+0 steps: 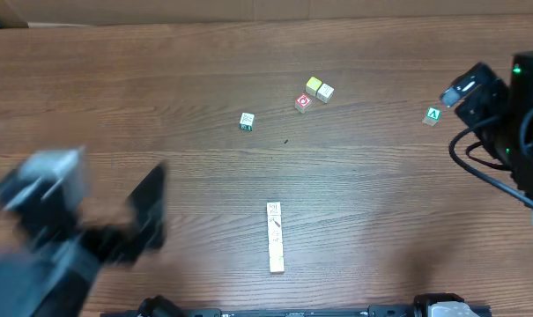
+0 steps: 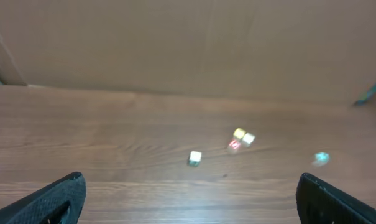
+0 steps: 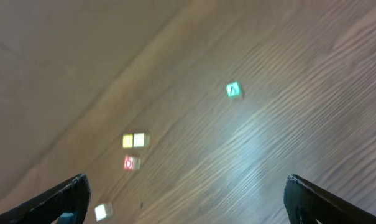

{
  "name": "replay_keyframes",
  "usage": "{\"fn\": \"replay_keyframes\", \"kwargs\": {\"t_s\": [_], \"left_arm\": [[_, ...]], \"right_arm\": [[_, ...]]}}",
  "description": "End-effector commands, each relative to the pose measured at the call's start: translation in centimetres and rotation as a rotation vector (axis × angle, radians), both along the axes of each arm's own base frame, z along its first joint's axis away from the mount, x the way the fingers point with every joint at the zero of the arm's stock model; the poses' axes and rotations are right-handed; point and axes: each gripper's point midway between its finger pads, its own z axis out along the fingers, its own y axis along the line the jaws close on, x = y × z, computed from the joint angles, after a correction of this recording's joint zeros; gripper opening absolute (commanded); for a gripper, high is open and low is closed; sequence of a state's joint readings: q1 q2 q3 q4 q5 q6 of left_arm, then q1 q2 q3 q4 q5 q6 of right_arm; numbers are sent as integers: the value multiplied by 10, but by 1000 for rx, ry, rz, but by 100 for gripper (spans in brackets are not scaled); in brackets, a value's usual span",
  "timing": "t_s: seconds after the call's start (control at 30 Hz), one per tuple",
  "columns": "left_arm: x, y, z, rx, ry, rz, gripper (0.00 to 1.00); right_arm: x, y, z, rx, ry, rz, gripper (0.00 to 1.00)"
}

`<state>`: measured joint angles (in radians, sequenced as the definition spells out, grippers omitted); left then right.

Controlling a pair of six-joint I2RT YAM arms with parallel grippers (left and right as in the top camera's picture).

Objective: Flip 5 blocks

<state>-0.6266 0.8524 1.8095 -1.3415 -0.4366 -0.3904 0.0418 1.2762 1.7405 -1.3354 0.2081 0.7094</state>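
Overhead, the blocks (image 1: 275,236) lie end to end in one row on the surface (image 1: 160,88), well apart from the yellow-topped cube (image 1: 313,85). In the left wrist view, the left claw (image 2: 191,190) gapes wide, holding nothing. In the right wrist view, the right claw (image 3: 186,190) is equally wide and empty, with the green "A" cube (image 3: 233,90) beyond it.

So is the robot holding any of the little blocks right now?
No. The left gripper and the right gripper are both open, nothing between their fingers. The row of blocks lies on the table by itself.
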Motion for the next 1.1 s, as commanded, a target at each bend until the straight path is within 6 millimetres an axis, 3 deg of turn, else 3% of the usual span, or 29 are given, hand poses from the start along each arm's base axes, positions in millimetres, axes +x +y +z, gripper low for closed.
{"fn": "replay_keyframes", "kwargs": {"t_s": [0.0, 0.17, 0.27, 0.73, 1.07], "left_arm": [[-36, 13, 7, -109, -52, -55, 100], [-74, 37, 6, -160, -113, -77, 100], [-81, 42, 0, -156, -106, -79, 100], [-84, 36, -8, -148, -70, -120, 100], [-85, 42, -16, -99, -51, -98, 100]], "right_arm": [[-2, -12, 6, -66, -7, -24, 100], [-1, -12, 3, -67, 9, -23, 100], [0, -12, 2, -67, 11, -23, 100], [0, -12, 2, -67, 11, -23, 100], [0, -12, 2, -67, 11, -23, 100]]}}
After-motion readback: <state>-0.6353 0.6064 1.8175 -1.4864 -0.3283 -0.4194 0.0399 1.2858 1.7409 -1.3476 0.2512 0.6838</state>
